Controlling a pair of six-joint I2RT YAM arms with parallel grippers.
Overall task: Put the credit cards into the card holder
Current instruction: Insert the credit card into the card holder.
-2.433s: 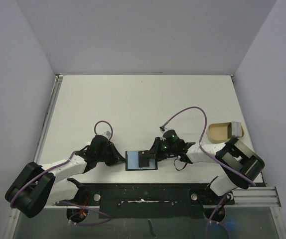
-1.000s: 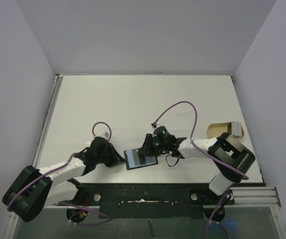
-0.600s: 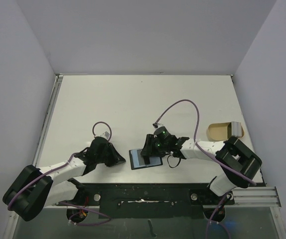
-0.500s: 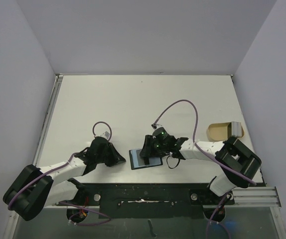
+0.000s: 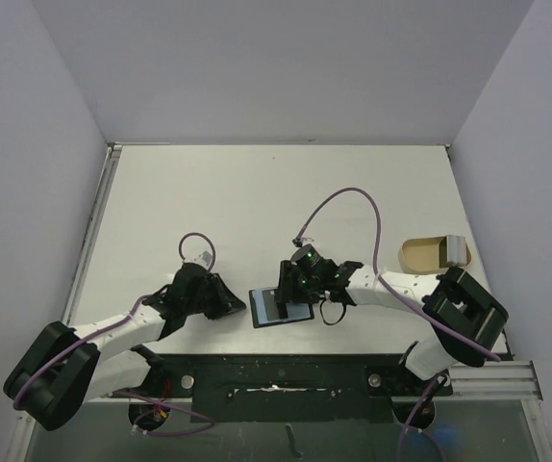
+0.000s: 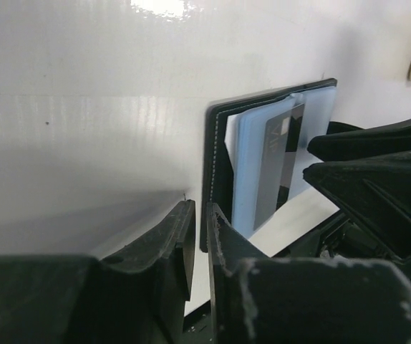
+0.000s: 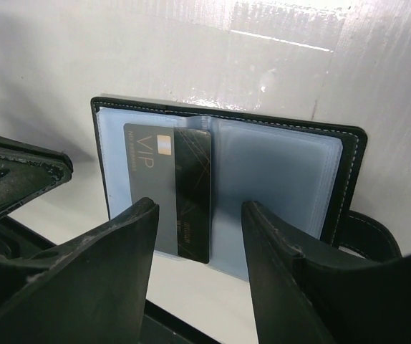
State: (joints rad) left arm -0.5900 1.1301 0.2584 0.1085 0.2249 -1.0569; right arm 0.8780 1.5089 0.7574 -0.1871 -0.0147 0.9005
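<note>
Still at about its slant of a second ago, the card holder (image 5: 268,310) now lies open on the surface, and the right fingers (image 7: 130,236) have spread. They stand released, clasping nothing. A dark card (image 7: 168,190) marked VIP lies on the holder's left page, showing in the gap between them, its long axis along the fold and pointing away from their tips. The holder's own long axis runs from the left fingers (image 6: 170,236) across to the right ones. The left fingers are nearly together at the holder's edge; I cannot tell whether they pinch it. From above, the right fingers are over the holder's middle. In the right wrist view, one of them cuts off the snap tab (image 7: 366,229).
</note>
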